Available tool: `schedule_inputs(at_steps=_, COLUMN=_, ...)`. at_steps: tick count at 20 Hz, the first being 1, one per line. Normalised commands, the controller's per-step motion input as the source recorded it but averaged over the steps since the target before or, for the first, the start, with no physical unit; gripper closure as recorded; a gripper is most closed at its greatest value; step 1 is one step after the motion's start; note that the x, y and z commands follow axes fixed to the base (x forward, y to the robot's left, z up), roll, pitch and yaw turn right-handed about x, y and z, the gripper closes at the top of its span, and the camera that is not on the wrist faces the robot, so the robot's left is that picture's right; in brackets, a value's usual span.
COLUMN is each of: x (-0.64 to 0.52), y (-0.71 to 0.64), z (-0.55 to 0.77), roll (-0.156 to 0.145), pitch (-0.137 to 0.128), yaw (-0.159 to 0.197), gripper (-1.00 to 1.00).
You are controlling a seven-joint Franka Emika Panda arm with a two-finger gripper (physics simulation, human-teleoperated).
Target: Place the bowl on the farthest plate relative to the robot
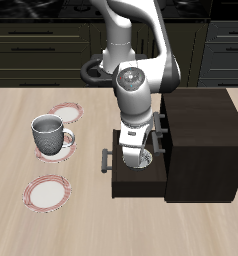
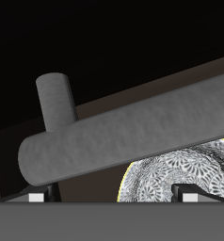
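One drawer (image 1: 131, 182) stands pulled out of the dark cabinet (image 1: 203, 140) at lower centre; the bowl (image 1: 143, 163) lies inside it, under the gripper (image 1: 137, 156), whose opening I cannot tell. Three plates sit left; the mug (image 1: 49, 135) stands on the middle plate (image 1: 63, 150); the farthest plate (image 1: 47, 192) lies bare

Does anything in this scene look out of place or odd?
Two things stand out. The bowl lies inside the open drawer of the dark cabinet, not on the table. A mug stands on one plate.
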Motion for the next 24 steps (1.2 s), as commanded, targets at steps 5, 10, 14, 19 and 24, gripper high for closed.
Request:
schedule_inputs(at_steps=5, x=0.09, y=-0.13, z=0.01, roll=-0.047, pitch=0.042, yaw=-0.151, gripper=-1.00)
schedule_inputs(at_steps=10, x=0.09, y=-0.17, z=0.03, roll=-0.048, pitch=-0.006, yaw=-0.061, gripper=1.00)
schedule_inputs(at_steps=14, x=0.05, y=-0.04, z=0.07, roll=-0.014, pitch=-0.007, yaw=-0.026, gripper=1.00)
schedule_inputs(at_steps=19, x=0.05, y=0.01, z=0.11, roll=-0.008, pitch=-0.017, yaw=-0.023, gripper=1.00)
schedule_inputs(at_steps=24, x=0.02, y=0.00, z=0.22, roll=0.002, pitch=-0.048, yaw=0.004, gripper=1.00)
